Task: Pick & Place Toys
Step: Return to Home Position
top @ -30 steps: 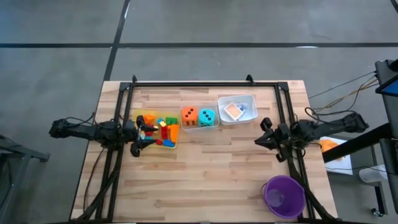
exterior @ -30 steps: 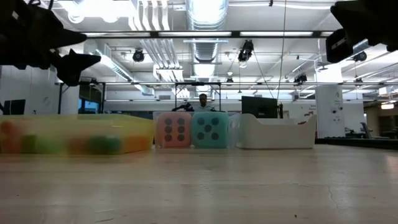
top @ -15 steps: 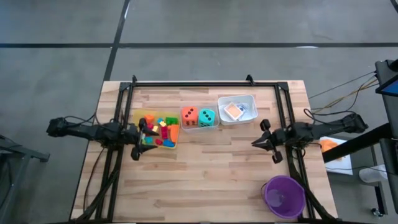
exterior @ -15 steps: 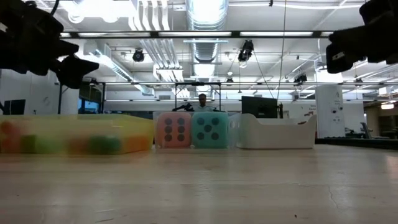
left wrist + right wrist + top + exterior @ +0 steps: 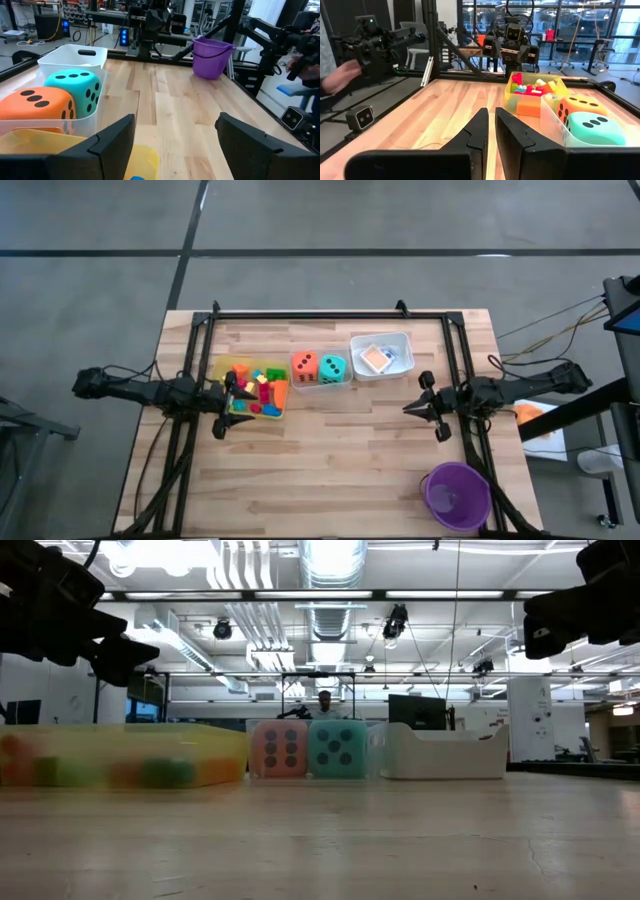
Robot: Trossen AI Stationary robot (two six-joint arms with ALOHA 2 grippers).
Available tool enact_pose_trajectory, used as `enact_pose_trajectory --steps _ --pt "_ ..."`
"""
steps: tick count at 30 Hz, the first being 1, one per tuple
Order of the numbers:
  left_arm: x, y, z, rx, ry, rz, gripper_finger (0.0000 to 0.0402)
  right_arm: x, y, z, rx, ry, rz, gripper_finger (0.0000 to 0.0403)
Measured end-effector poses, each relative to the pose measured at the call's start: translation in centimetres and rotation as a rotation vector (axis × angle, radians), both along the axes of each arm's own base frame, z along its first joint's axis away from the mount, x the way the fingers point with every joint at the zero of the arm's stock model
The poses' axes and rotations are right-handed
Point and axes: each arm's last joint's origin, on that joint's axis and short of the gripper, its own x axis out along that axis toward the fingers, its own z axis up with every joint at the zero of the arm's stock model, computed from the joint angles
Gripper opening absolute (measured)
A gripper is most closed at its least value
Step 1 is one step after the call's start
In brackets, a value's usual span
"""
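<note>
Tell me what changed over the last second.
The left pincer, open and empty, sank a little at the yellow bin's edge. The right pincer, shut, shifted only slightly. Nothing was gripped or released. The blocks, orange die, teal die, cards and purple cup stayed put.

From above I see a pale wooden plank worktop (image 5: 330, 460) inside a black metal frame (image 5: 330, 314). Towards the far edge stand three in a row: a translucent yellow rectangular tray (image 5: 255, 417), a clear plastic tray (image 5: 320, 387) and a white tray (image 5: 354, 355). A purple round plastic cup (image 5: 457, 495) sits well apart from them. In the room beyond, that small figure (image 5: 325, 700) is probably a person.
</note>
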Motion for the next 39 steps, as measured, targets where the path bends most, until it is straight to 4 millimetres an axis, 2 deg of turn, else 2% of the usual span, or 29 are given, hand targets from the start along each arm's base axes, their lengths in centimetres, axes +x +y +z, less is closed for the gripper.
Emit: enact_pose_trajectory --steps 39 --pt "0.0 0.0 -0.02 -0.001 0.001 0.001 0.0274 0.0 0.01 0.0 0.014 0.004 0.002 0.0028"
